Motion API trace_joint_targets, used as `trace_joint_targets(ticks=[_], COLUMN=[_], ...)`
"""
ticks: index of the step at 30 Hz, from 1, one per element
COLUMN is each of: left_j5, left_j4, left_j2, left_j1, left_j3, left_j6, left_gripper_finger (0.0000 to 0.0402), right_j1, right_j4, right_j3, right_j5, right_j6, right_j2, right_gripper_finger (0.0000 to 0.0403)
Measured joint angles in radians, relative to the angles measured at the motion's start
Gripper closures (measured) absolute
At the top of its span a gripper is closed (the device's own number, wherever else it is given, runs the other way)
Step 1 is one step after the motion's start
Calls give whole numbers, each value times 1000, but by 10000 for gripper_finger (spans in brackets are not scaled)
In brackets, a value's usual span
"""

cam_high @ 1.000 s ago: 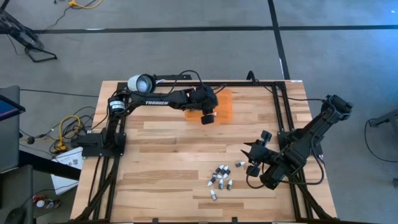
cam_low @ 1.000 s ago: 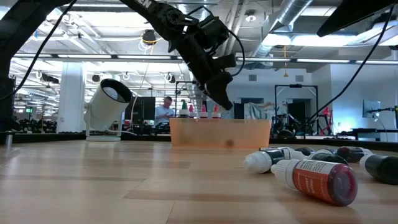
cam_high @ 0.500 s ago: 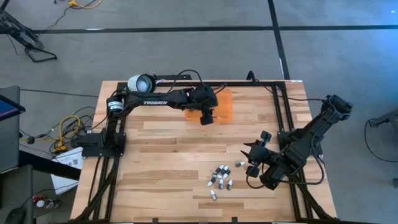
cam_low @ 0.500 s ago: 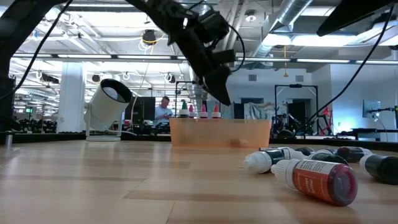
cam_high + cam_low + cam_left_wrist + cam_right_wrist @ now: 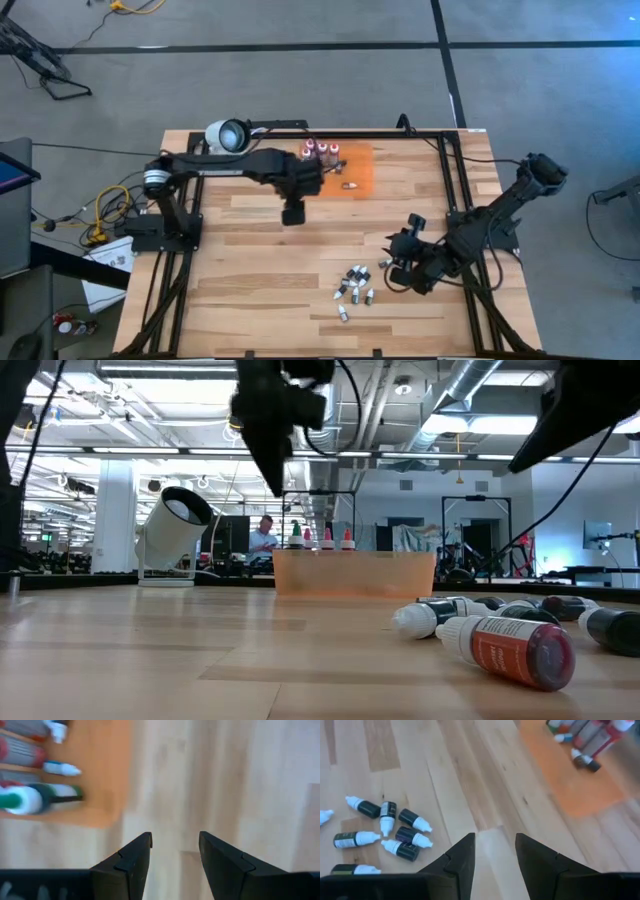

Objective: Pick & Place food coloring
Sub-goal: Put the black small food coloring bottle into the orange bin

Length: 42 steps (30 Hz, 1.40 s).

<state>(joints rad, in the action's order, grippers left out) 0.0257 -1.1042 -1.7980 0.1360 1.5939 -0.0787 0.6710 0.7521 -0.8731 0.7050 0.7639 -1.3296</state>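
Left gripper (image 5: 292,212): fingers parted, nothing between them; bare wood shows in the gap in the left wrist view (image 5: 175,852). It hangs above the light wooden table (image 5: 250,260), just off the near-left corner of the orange rectangular tray with raised sides, clear of the surface.

Right gripper (image 5: 404,243): fingers parted and empty; the right wrist view (image 5: 495,852) shows only table between them. It sits well apart from the tray, toward the table's near-right side, just beside the loose cluster of bottles.

Food coloring, group 1: several small bottles with white caps (image 5: 322,152), red and pink among them, stand upright along the tray's far-left edge; in the low view (image 5: 320,538) their tips show above the tray's edge. A few small bottles lie on their sides in the tray, near its middle.

Food coloring, group 2: a cluster of tiny dark dropper bottles with white tips (image 5: 354,285) lies on the table, well apart from the tray on its near side. In the low view, a red-labelled bottle (image 5: 512,650) lies on its side nearest the camera.

A white round lamp (image 5: 228,133) stands at the table's far edge, left of the tray.
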Motion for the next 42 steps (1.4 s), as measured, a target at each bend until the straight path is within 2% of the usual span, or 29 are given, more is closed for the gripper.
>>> trace_joint_targets(ticks=[3,7,13,16,20,25,30,35,42], left_j5=[-23,-18,-17,-14,-14,14,41,52,68], left_j4=[-2,27,250,430,799,1225,1450,1530,1545], left_j2=[80,222,508,655,821,896,897,895,895], left_j1=[-39,-91,-168,-207,-275,-364,-428,-474,-483], left_j3=[-89,-278,-642,-802,-1008,-1223,-1290,-1292,-1292], left_j6=[36,95,202,246,257,217,168,116,101], left_gripper_finger=[237,237,237,237,237,237,237,237,237], right_j1=[-27,-53,-32,-8,18,50,77,79,48], right_j4=[-65,-104,-132,-197,-289,-423,-511,-571,-686], right_j3=[29,40,51,99,171,269,334,390,443], right_j5=[-35,-65,-75,-78,-78,-116,-123,-117,-136], right_j6=[-59,-107,-118,-143,-145,-142,-128,-132,-186], right_j2=[0,0,0,-1,-1,-1,-1,-1,-1], right_gripper_finger=[269,269,269,269,269,269,269,269,267])
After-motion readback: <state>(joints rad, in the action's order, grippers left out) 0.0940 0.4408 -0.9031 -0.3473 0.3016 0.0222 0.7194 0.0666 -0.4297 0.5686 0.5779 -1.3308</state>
